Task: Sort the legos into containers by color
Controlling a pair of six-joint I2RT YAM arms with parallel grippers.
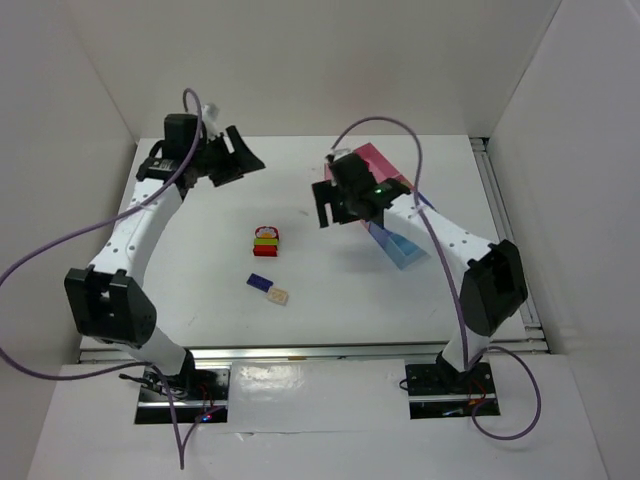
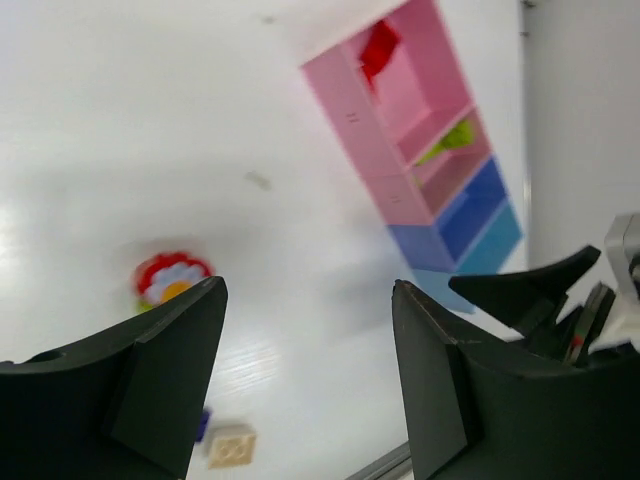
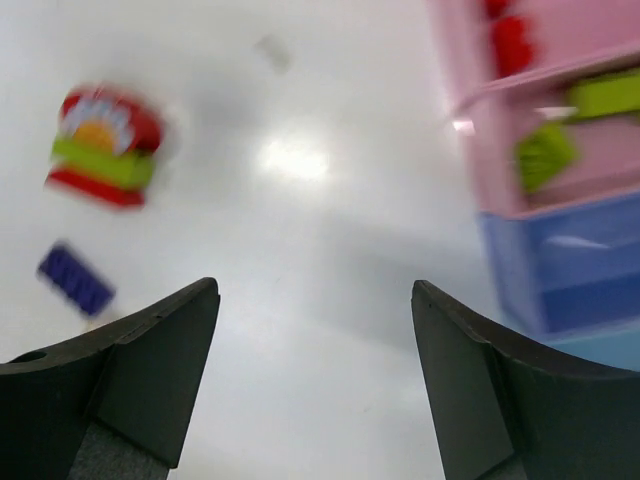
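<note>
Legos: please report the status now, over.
Left claw open, right claw open, both empty. Red bricks and green bricks in pink containers; stack, purple brick, beige brick on the table. Nothing seen in the way.

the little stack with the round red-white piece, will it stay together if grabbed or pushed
The stack looks like hard plastic, so likely stiff and light. Its round, lime green and red layers seem merely pressed together, so a sideways shove might split them. On the smooth white table it would probably skid rather than roll.
</note>
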